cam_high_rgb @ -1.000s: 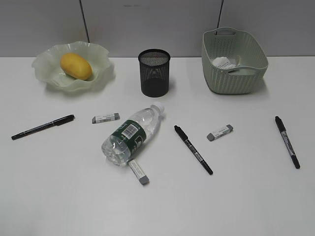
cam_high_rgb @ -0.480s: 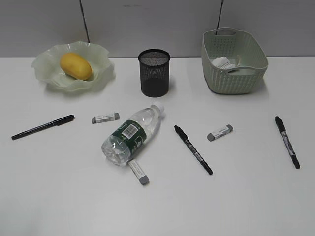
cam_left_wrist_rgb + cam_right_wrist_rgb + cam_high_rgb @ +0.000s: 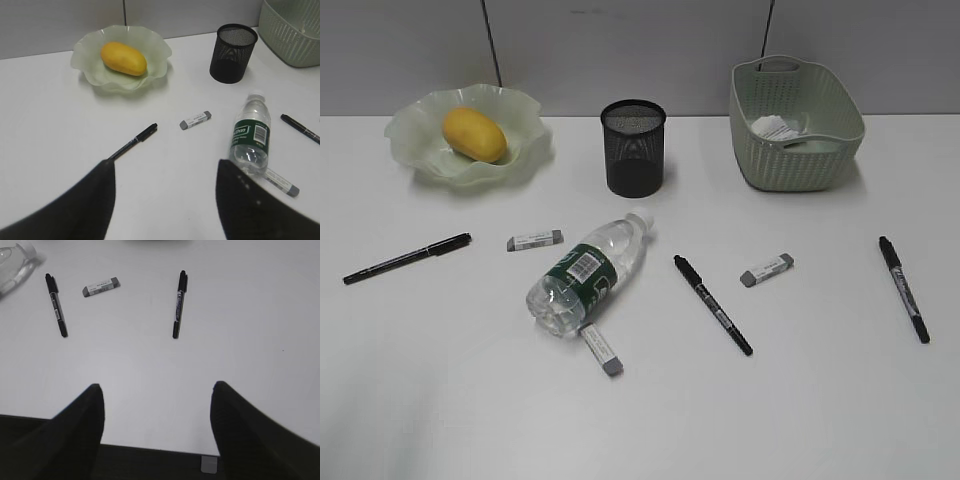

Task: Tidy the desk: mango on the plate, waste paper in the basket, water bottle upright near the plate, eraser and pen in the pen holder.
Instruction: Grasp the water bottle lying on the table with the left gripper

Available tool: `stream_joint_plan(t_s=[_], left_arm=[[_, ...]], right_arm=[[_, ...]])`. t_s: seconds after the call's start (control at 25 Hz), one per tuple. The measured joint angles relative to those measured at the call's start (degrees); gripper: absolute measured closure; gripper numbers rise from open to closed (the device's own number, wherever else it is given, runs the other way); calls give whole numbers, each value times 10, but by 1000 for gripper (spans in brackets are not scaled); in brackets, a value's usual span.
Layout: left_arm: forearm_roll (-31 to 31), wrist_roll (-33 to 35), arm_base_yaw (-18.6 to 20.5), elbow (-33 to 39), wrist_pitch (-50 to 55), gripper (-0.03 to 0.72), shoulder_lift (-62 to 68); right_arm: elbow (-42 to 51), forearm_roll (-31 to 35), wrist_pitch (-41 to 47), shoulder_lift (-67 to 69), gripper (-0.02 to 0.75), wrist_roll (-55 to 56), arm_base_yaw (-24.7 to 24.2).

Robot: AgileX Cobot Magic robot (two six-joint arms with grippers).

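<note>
Our left gripper (image 3: 162,197) hangs spread wide above the desk (image 3: 800,400), holding and touching nothing; our right gripper (image 3: 156,427) is likewise spread and empty near the front edge. The mango (image 3: 474,134) lies in the plate (image 3: 525,110) at the back left corner. The waste paper (image 3: 777,128) sits in the basket (image 3: 800,160) at the back right. The pen holder (image 3: 634,147) stands at the back middle; we cannot see inside. The water bottle (image 3: 588,273) lies on its side mid-desk among three pens and three erasers.
</note>
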Motion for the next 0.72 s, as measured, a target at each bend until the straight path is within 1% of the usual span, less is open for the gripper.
stream_joint_plan(t_s=[0.12, 0.36, 0.48, 0.6, 0.72], left_arm=[[-8, 20, -23, -32, -32, 195, 88], [-9, 25, -99, -127, -40, 185, 314], [-6, 25, -138, -183, -34, 151, 414], [2, 26, -170, -252, 0, 90, 511], [7, 26, -188, -337, 61, 71, 603]], right_arm=[[0, 0, 0, 0, 219, 0, 0], [0, -1, -1, 0, 220, 0, 0], [0, -1, 0, 0, 220, 0, 0], [0, -1, 0, 0, 221, 0, 0], [0, -1, -1, 0, 222, 0, 0]])
